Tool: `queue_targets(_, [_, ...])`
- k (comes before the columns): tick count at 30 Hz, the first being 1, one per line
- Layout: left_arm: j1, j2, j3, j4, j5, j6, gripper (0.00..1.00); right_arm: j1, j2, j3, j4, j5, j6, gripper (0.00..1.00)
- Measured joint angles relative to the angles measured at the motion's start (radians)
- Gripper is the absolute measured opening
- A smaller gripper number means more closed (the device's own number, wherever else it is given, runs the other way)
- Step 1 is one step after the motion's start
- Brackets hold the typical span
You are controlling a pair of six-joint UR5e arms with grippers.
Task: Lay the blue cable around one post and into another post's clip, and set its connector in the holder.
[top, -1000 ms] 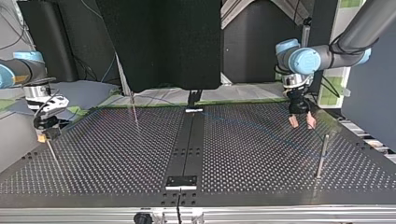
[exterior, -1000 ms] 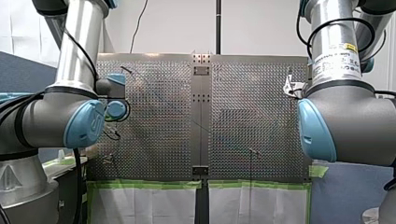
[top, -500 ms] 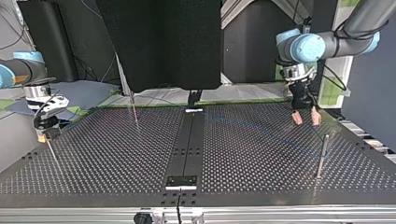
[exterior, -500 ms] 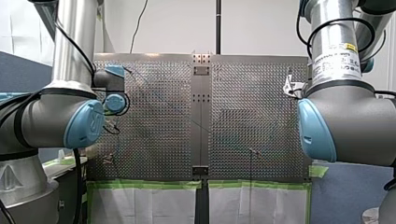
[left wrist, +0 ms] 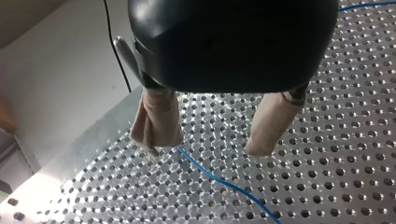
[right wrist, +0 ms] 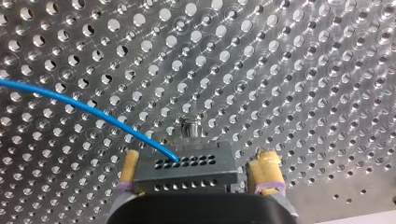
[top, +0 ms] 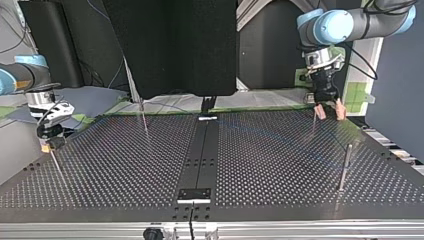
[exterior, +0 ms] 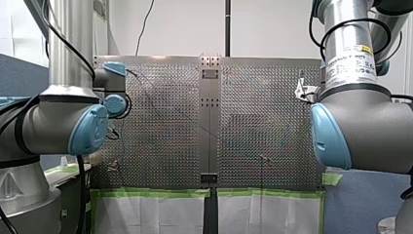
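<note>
While wide above the blue cable (left wrist: 219,181), my left pincer (left wrist: 208,147); my right pincer (right wrist: 198,159) tight on the connector (right wrist: 191,176).

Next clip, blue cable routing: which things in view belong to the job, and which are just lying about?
Job: blue cable; connector, gripped in my right claw; my left claw, open above the cable; post; perforated table.
Lying about: green tape along the table's edge; white sheets below it; black panel behind the table.
</note>
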Motion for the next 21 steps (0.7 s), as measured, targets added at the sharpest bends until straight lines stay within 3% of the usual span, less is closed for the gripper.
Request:
queue_targets(12, [-0.015, 0.126, 0.103, -0.126, -0.106, 0.126, 1.00, 0.000, 0.000, 0.000, 0.000, 0.000, 0.000, 1.00])
queue_targets(21, [-0.027, 0.164, 0.186, -0.210, -0.130, 0.210, 1.00, 0.000, 0.000, 0.000, -0.001, 0.000, 0.000, 1.00])
